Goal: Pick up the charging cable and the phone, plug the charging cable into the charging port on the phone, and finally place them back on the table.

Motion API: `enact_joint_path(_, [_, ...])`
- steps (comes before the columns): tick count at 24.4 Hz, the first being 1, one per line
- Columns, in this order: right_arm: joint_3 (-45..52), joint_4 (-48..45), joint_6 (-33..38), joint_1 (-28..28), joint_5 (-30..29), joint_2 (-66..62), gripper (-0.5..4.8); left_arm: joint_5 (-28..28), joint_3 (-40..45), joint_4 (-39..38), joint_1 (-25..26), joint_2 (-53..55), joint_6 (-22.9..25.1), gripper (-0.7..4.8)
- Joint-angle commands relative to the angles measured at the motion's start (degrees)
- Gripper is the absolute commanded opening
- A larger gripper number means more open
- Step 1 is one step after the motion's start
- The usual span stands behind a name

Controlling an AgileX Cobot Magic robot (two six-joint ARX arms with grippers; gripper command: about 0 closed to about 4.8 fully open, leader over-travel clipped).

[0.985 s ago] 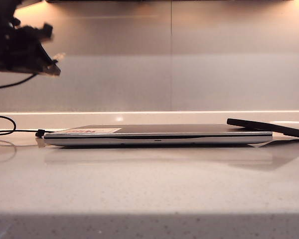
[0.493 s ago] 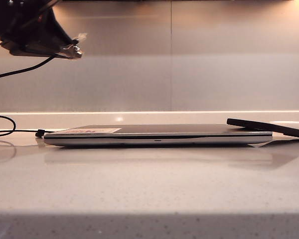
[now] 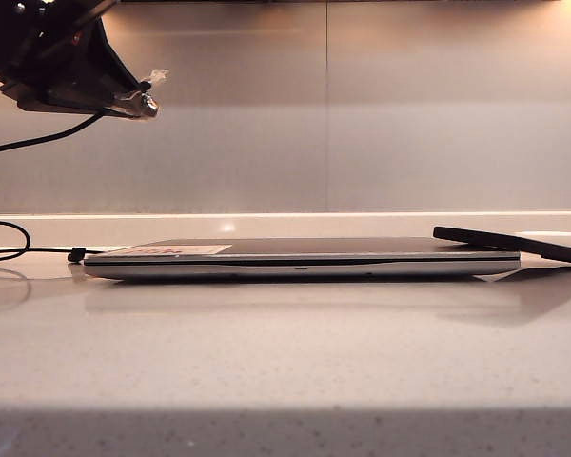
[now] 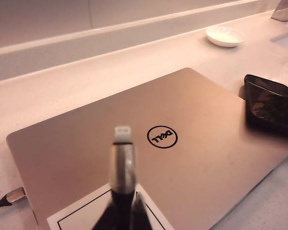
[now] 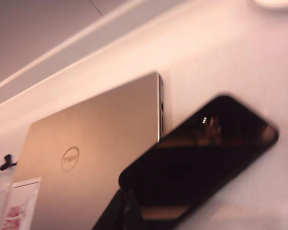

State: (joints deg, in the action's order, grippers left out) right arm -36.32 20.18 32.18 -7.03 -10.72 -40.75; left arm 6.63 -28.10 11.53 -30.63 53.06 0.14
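My left gripper (image 4: 126,211), clamped on the cable (image 4: 123,163), holds its plug high above the laptop (image 4: 182,158); my right gripper (image 5: 125,208), closed and empty, hovers over the phone (image 5: 201,158), which leans on the laptop's edge unlifted, so phone pickup, plugging and return to the table (image 3: 285,362) remain.

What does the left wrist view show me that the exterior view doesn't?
Only the left wrist view: the charging cable plug tip pinched in the shut left gripper, the laptop lid from above, a white dish. Only the exterior: the cable's slack looping on the table, and a dark sliver at the right edge, perhaps the right gripper. Both: laptop, the phone leaning on its corner.
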Motion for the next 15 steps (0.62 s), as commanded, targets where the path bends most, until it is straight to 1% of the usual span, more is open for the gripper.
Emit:
enact_joint_path(1, [-0.17, 0.31, 6.75, 0.50, -2.54, -2.73, 0.82, 0.04, -0.15, 0.50, 0.00, -0.11, -0.17, -0.06])
enact_joint_path(2, [-0.17, 0.46, 7.91, 0.46, -3.39, -3.52, 1.37, 0.04, -0.15, 0.50, 0.00, -0.11, -0.17, -0.06])
enact_joint_path(3, [-0.17, 0.57, 10.12, 0.46, -6.08, -5.62, 2.43, 0.04, -0.15, 0.50, 0.00, -0.11, -0.15, -0.06])
enact_joint_path(4, [-0.17, 0.59, 10.47, 0.46, -7.10, -6.49, 2.64, 0.04, -0.13, 0.52, 0.00, -0.11, -0.15, -0.06])
enact_joint_path(5, [-0.15, 0.61, 12.59, 0.46, -8.79, -8.41, 2.67, 0.04, -0.13, 0.50, 0.00, -0.11, -0.15, -0.06])
enact_joint_path(8, [-0.15, 0.46, 14.69, 0.52, -8.74, -11.30, 2.67, 0.04, -0.15, 0.52, 0.00, -0.11, -0.15, -0.06])
enact_joint_path(9, [-0.15, 0.48, 14.69, 0.59, -8.66, -12.41, 2.82, 0.04, -0.15, 0.52, 0.00, -0.11, -0.15, -0.06])
enact_joint_path(11, [-0.15, 0.48, 14.78, 1.25, -8.70, -13.46, 3.45, 0.04, -0.15, 0.52, 0.00, -0.11, -0.15, -0.06])
enact_joint_path(14, [-0.13, 0.35, 16.33, 2.91, -8.35, -14.08, 3.51, 0.04, -0.15, 0.52, 0.00, -0.11, -0.15, -0.06])
enact_joint_path(15, [-0.09, 0.00, 17.00, 4.55, -8.85, -14.43, 3.51, 0.04, -0.15, 0.55, 0.00, -0.11, -0.15, -0.06])
